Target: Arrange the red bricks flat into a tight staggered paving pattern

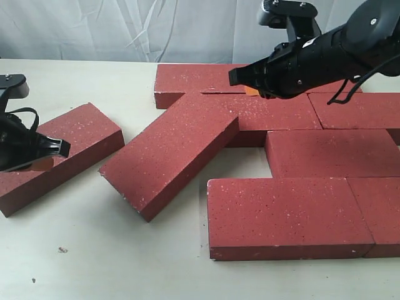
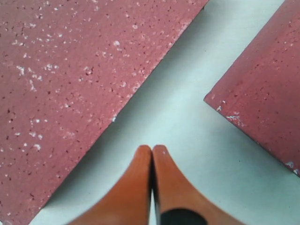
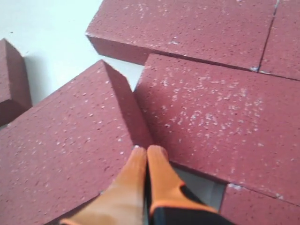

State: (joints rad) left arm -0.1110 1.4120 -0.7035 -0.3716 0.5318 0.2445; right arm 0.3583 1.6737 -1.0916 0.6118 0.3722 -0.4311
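- Exterior view gives the state of play: most of the red bricks [image 1: 294, 215] lie flat in staggered rows with their edges meeting, just right of the skewed brick [image 1: 169, 156].
- That skewed brick sits diagonally. Its far end butts the laid rows, and a wedge of bare table [image 1: 244, 165] is open beside it. I'd say it needs turning square and pushing in.
- A loose brick [image 1: 62, 150] lies left of the skewed brick, apart from it and also at an angle, not yet part of the pattern.
- So, as I judge it, the bulk of the paving is done and two bricks remain.
- Right gripper [image 1: 250, 87] has its fingers pressed together and holds nothing. It is moving well above the laid back rows, right of the skewed brick's far end.
- Left gripper [image 1: 57, 150] is likewise pinched closed and empty. It hangs over the table between the loose brick and the skewed brick.
- Up close the bricks are dark red and rough, flecked with pale specks, with crisp corners.
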